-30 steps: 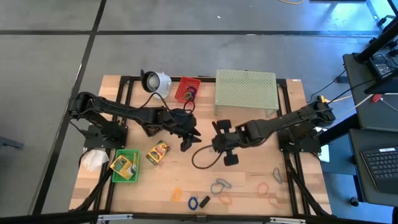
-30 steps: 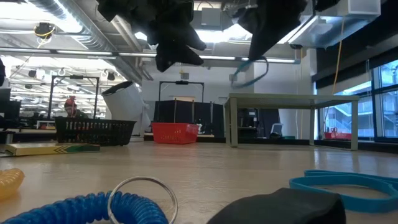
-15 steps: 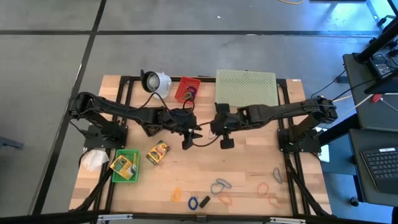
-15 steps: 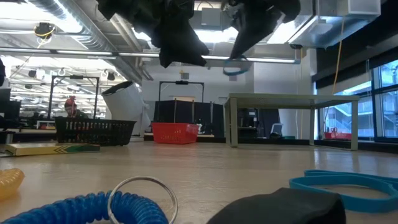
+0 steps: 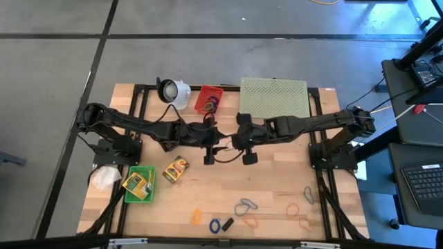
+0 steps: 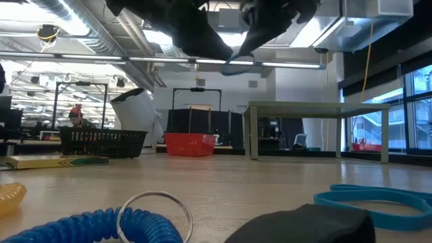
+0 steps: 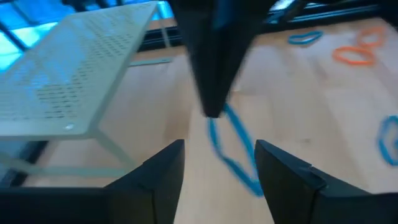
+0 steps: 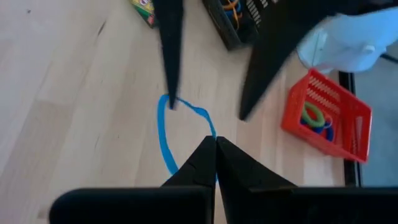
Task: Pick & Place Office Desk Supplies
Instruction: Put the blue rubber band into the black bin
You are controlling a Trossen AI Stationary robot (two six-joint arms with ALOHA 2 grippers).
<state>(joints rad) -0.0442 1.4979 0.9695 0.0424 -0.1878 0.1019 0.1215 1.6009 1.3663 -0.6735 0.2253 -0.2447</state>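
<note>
The left gripper [image 7: 219, 163] has its two dark fingers [image 7: 155, 177] spread apart above the wooden bench [image 7: 292, 106]. A thin blue rubber-band loop [image 7: 231, 148] hangs between them, just ahead, dangling from the tip of the other arm's dark finger [image 7: 214, 56]. Off to one side stands the pale green mesh stand [image 7: 68, 74]; farther ahead lie orange loops [image 7: 357, 53] and another blue loop [image 7: 305, 38].
</note>
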